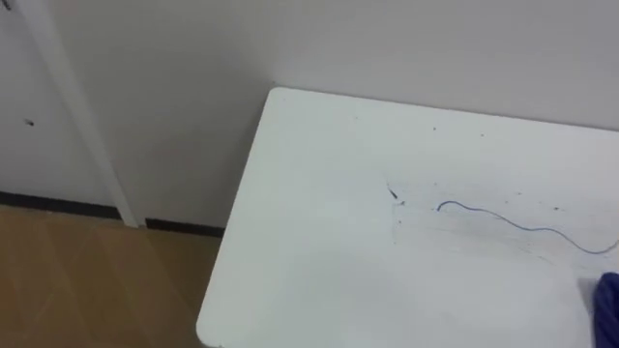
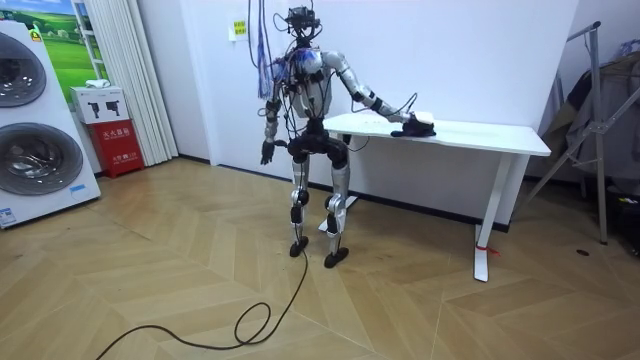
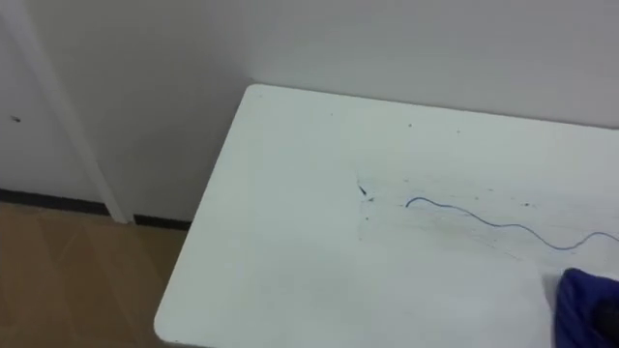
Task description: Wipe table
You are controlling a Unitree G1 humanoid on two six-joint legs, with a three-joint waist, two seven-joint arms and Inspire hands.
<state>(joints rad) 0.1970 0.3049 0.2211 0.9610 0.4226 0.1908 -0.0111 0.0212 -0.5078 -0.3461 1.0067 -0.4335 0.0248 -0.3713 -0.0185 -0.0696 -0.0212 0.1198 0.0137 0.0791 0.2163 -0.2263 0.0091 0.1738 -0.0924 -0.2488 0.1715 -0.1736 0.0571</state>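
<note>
Cloth of a deep blue lies on the white bench at the lower right edge of the eye views, bunched up, with only part of it inside the frame. Just beyond it, a thin blue pen line snakes across the bench top, from near the middle toward the right edge. A small dark speck sits a little to the left of the line's near end, and faint smudges surround the line. The bench's left end shows its rounded corner, set close to the white wall. Wooden floor and a dark skirting lie below and to the left.

In the room view the robot stands upright at the bench's left end, facing the wall. Its right arm reaches out over the bench top toward the room view's right. The right hand rests on top of the dark bundle of cloth there, pressing it to the surface. I cannot tell whether its fingers are straight or curled round the cloth. The left hand hangs down beside the hip, well apart from the bench, and its fingers are too small to read.

Two washing machines stand stacked at the room view's left, with a red box and a pale curtain near them. A metal rack stands at the far right.
</note>
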